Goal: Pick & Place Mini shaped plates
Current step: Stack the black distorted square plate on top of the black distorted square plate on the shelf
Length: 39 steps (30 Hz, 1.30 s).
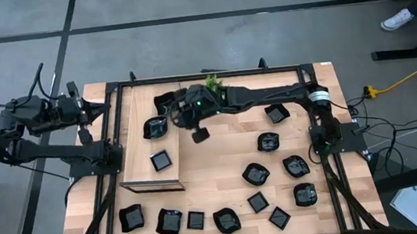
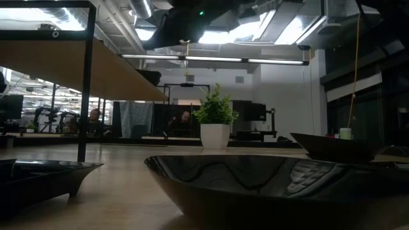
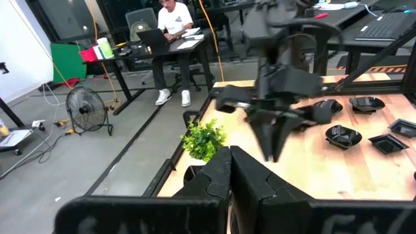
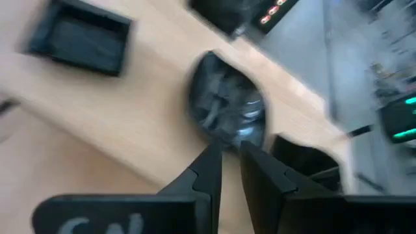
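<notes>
Fig.: progress of plate sorting, seen from above. A raised wooden platform (image 1: 152,174) sits at left-centre of the table (image 1: 222,170). Three mini shaped plates are on or at it: a square plate (image 1: 161,161) mid-platform, a rounded plate (image 1: 155,128) just above it, and a third plate (image 1: 164,102) at the platform's upper edge, near the potted plant (image 1: 213,81). Judged as placed: approx. 3. The remaining plates (image 1: 256,174) are scattered over the table's right half and along the lower edge, about eleven, so most of the task looks undone.

Right gripper (image 1: 200,134) hangs just right of the rounded plate, above the table beside the platform. In the right wrist view its fingers (image 4: 203,174) stand a narrow gap apart w/ nothing between them, the rounded plate lying just beyond the tips; probably just let go, though that is a guess.

Left gripper (image 3: 229,172) is parked off the table at upper left of the overhead frame, fingers pressed together, empty.
</notes>
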Each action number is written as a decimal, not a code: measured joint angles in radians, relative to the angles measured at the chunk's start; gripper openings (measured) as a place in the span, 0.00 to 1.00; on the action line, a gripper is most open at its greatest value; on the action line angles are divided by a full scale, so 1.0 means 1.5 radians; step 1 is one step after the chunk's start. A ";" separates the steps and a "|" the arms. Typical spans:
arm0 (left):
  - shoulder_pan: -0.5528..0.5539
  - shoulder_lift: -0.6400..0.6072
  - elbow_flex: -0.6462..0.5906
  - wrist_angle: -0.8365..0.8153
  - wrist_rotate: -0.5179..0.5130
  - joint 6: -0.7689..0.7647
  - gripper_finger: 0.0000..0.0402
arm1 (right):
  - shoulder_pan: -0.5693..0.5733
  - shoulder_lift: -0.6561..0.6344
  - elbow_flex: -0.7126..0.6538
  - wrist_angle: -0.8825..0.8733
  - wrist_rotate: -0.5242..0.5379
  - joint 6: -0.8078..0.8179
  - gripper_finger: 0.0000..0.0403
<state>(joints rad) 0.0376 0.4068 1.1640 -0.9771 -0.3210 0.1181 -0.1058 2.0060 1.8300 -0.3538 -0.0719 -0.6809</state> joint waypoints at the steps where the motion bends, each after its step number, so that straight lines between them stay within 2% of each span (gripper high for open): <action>1: 0.000 0.000 0.000 0.000 0.000 0.000 0.01 | 0.007 -0.003 0.000 -0.019 0.000 0.008 0.14; 11: 0.000 0.000 0.000 0.000 0.000 0.000 0.01 | 0.073 -0.025 0.000 -0.126 0.000 0.143 0.14; 15: 0.000 0.000 0.000 0.000 0.000 0.000 0.01 | 0.092 -0.025 0.000 -0.131 0.000 0.191 0.14; 24: 0.000 0.000 0.000 0.000 0.000 0.000 0.01 | 0.107 -0.025 -0.003 -0.137 -0.005 0.212 0.14; 28: 0.000 0.000 0.000 0.000 0.000 0.000 0.01 | 0.113 -0.024 -0.005 -0.170 -0.006 0.328 0.14; 33: 0.000 0.000 0.000 0.000 0.000 0.000 0.01 | 0.114 -0.024 -0.005 -0.275 -0.024 0.488 0.14; 36: 0.000 0.000 0.000 0.000 0.000 0.000 0.01 | 0.114 -0.024 -0.005 -0.360 -0.080 0.522 0.14; 39: 0.000 0.000 0.000 0.000 0.000 0.000 0.01 | 0.125 -0.024 -0.005 -0.436 -0.068 0.543 0.14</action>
<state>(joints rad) 0.0379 0.4068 1.1641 -0.9771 -0.3210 0.1181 0.0811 1.9694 1.8229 -1.0076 -0.1744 0.1332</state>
